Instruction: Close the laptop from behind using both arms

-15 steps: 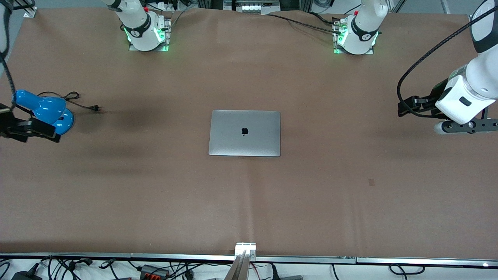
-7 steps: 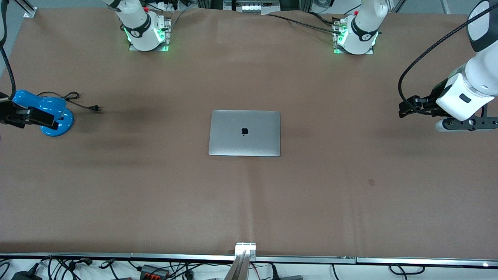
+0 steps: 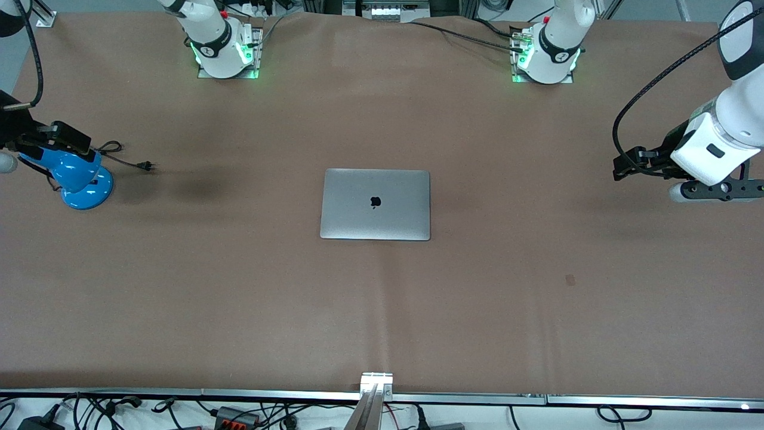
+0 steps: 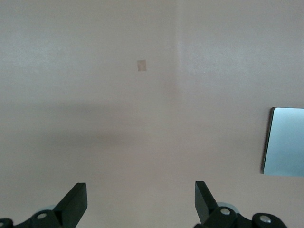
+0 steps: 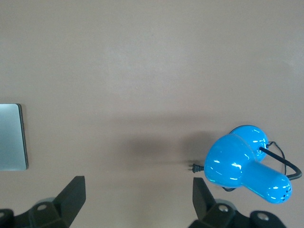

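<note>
The silver-grey laptop [image 3: 375, 204] lies shut and flat in the middle of the table, with the black apple logo on its lid facing up. An edge of it shows in the left wrist view [image 4: 286, 147] and in the right wrist view [image 5: 12, 137]. My left gripper [image 3: 622, 165] is open and empty, up over the table at the left arm's end, well away from the laptop. It also shows in the left wrist view [image 4: 141, 188]. My right gripper [image 3: 62, 136] is open and empty over the blue lamp at the right arm's end, and shows in its wrist view [image 5: 138, 183].
A blue desk lamp [image 3: 79, 174] stands at the right arm's end, its black cord and plug [image 3: 145, 165] trailing toward the laptop; it also shows in the right wrist view [image 5: 247, 167]. A small dark patch [image 3: 570, 279] marks the brown table cover. Both arm bases [image 3: 225, 51] stand along the edge farthest from the camera.
My right gripper has swung across the blue lamp toward the base edge of the table. The left gripper has barely shifted. The laptop has not moved.
</note>
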You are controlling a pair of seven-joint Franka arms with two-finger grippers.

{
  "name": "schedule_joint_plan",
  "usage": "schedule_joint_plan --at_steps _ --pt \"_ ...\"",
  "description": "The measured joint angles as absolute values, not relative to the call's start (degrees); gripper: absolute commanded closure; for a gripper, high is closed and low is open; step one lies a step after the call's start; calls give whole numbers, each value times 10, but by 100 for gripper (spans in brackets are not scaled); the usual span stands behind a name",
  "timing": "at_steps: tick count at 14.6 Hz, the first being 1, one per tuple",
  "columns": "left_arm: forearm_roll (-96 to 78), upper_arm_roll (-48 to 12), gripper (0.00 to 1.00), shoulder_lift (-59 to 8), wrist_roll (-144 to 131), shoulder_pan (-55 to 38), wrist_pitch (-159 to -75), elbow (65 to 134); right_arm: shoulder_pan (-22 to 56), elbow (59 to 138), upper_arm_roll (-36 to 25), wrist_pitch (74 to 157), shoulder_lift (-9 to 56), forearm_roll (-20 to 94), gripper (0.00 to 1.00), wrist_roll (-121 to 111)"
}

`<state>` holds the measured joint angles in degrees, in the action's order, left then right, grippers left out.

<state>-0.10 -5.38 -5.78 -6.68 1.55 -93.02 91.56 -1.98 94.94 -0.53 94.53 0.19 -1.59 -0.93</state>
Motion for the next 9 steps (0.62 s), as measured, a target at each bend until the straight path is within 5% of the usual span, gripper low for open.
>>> schedule_joint_plan --at_steps 9 --pt "-1 -53 0 -58 -66 15 -930 915 -20 971 -5 934 -28 -16 0 -9"
